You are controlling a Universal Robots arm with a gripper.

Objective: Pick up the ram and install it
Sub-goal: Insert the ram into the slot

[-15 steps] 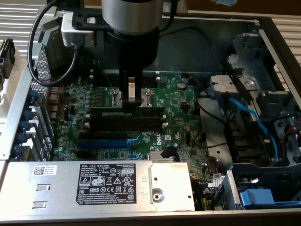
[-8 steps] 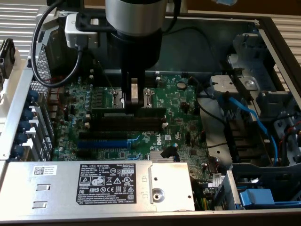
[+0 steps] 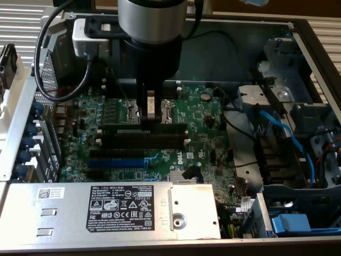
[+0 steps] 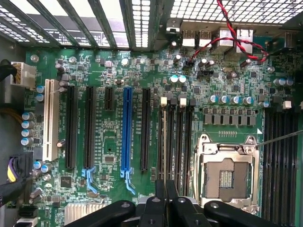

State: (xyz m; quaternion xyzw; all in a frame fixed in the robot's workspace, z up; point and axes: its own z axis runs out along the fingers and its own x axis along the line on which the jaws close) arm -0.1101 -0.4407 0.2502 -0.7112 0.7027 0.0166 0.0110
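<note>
1. the ram (image 3: pixel 120 128) stands on edge, level, along the black memory slots (image 3: pixel 160 140) on the motherboard (image 3: pixel 205 120).
2. the gripper (image 3: pixel 151 118) comes straight down on it, fingers nearly together, pinching its top edge near mid-length.
3. the blue slot (image 3: pixel 116 161) lies at 7 o'clock from the ram.

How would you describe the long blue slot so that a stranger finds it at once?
Look inside the open computer case at the green motherboard. Among its long parallel slots, the blue slot lies close to the silver labelled box. It is the only blue one; the slots beside it are black.
</note>
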